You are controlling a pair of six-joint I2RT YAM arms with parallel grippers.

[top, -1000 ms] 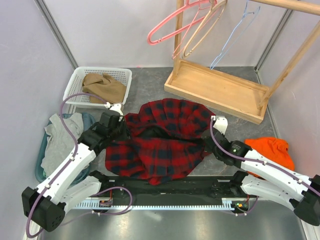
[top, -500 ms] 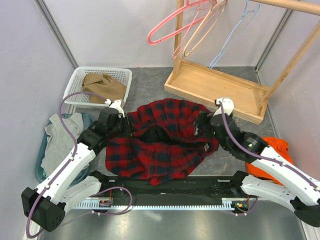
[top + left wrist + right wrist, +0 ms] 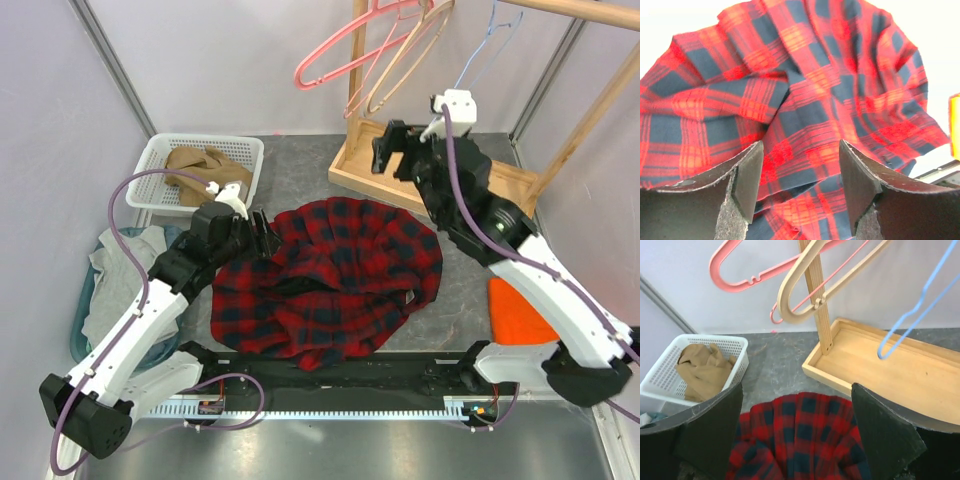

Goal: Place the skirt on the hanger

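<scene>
The red plaid skirt lies crumpled in the middle of the bench (image 3: 300, 175), well apart from the pink hanger (image 3: 340, 55) up on the wooden rack (image 3: 430, 175). Both pincers are spread and empty: the left pincer (image 3: 800, 165) hovers over the red plaid skirt (image 3: 340, 270), and the right pincer (image 3: 797, 390) is raised near the rack. I'd send the left one down and pinch the skirt by an edge, not its bunched middle.

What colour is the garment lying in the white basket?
The garment is plain tan-brown, clearest in the right wrist view.
</scene>
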